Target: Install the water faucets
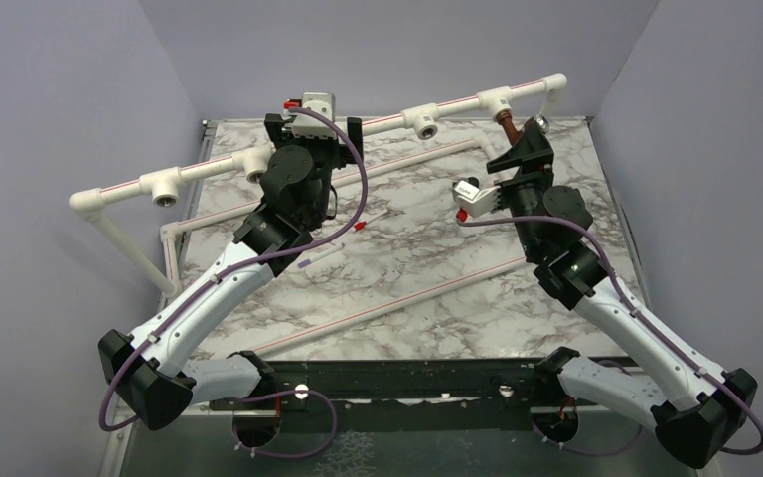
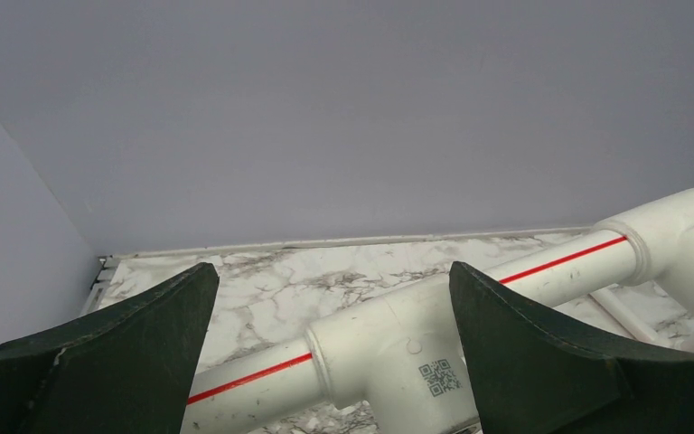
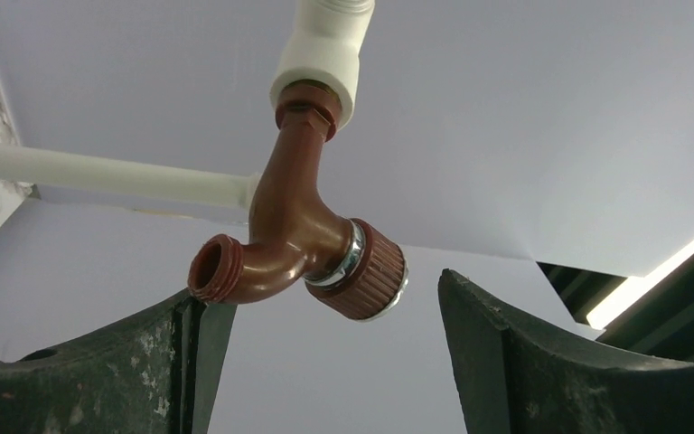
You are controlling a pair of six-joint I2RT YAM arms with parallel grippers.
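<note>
A reddish-brown water faucet (image 1: 506, 126) with a silvery round end sits in the right-hand white tee fitting (image 1: 492, 100) of the long white pipe (image 1: 209, 167). In the right wrist view the faucet (image 3: 294, 235) hangs from that tee (image 3: 325, 54), bent spout to the left, ribbed cap to the right. My right gripper (image 3: 318, 287) is open just below it; the spout's mouth lies at the left fingertip (image 3: 185, 312). The right gripper also shows in the top view (image 1: 523, 149). My left gripper (image 2: 334, 280) is open, straddling another tee (image 2: 398, 353) without closing on it. It is at the pipe's middle (image 1: 314, 134).
More open tees (image 1: 164, 187) (image 1: 422, 120) sit along the pipe. Joined white pipes (image 1: 397, 303) with a red stripe lie on the marble table (image 1: 427, 248). A small red-tipped piece (image 1: 358, 229) lies mid-table. Purple walls close in at the back and sides.
</note>
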